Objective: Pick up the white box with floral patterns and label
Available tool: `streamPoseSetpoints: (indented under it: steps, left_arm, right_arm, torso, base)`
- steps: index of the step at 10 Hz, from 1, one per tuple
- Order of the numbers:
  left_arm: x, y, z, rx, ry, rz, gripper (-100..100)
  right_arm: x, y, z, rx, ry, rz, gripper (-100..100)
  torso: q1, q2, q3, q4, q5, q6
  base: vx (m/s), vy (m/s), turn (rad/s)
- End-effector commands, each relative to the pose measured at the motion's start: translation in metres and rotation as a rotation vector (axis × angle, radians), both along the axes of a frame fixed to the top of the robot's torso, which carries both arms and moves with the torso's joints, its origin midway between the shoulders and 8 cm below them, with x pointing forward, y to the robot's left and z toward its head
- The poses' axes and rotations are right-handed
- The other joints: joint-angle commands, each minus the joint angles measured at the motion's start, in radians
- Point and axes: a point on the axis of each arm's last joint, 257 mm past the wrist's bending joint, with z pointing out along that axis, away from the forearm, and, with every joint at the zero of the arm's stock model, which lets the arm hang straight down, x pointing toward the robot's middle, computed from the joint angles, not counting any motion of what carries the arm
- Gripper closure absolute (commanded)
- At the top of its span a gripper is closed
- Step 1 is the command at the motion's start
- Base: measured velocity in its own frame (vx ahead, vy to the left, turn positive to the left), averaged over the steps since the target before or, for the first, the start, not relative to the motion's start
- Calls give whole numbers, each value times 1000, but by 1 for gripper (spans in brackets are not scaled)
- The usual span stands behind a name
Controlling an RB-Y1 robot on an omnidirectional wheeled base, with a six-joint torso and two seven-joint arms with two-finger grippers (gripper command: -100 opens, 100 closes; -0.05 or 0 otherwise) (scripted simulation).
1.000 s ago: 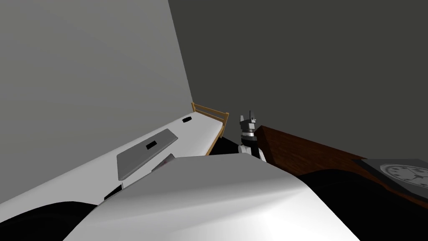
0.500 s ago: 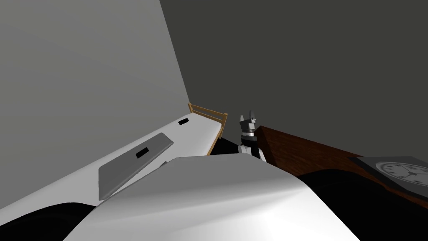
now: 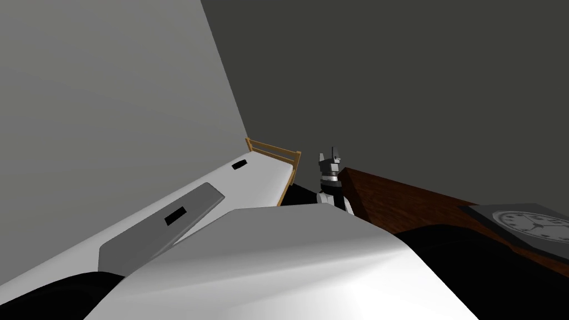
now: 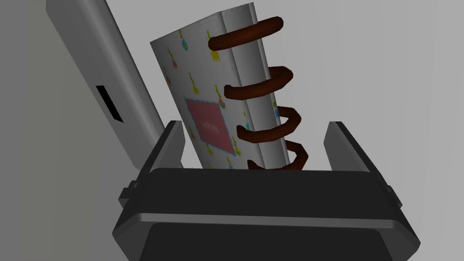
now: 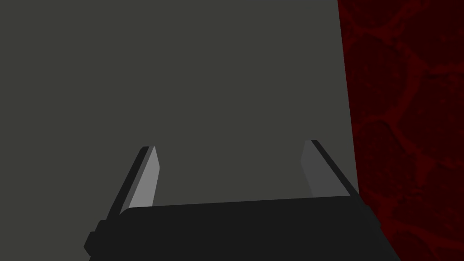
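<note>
White, sprinkled with small coloured motifs and bearing a pink label (image 4: 209, 124), the box (image 4: 199, 68) lies on the bed (image 3: 261, 172) just ahead of the left claw (image 4: 256, 127). The claw's fingers stand wide apart with the box's near end between them. The box sits closer to one finger than the other, and brown coils (image 4: 267, 79) run down its edge on the roomier side. A good grip, I judge, means centring the claw first, then pressing on the flat faces rather than the coils, while keeping clear of the grey slab (image 4: 90, 59) just beside. The box is closed, so its contents cannot be seen. The right claw (image 5: 231, 149) is spread too, gripping nothing, facing a dark wall.
</note>
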Motion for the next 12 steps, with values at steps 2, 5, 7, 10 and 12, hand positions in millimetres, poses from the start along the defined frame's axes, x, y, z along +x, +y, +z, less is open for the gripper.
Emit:
streamPoseSetpoints:
  steps: [2,5,7,10,12]
  left_arm:
    - [4,0,-7,0,-1,-3,-100]
    - [8,1,-12,-1,-3,-4,-100]
    - [7,0,-13,-5,1,-3,100]
    - [8,0,-12,-3,-1,-4,100]
    - [3,0,-5,0,-1,-2,100]
  right_arm:
    - [0,0,0,0,0,0,0]
    - [0,0,0,0,0,0,0]
    - [0,0,0,0,0,0,0]
    - [0,0,0,0,0,0,0]
    - [0,0,0,0,0,0,0]
  torso:
    - [-1,2,1,1,0,0]
    - [2,3,2,1,1,0]
    - [3,3,2,2,0,1]
    - [3,3,2,1,0,1]
    - [2,4,2,1,-1,1]
  base:
    - [10,12,10]
    - [12,29,11]
    - [0,0,0]
    - [0,0,0]
    - [-6,-11,-14]
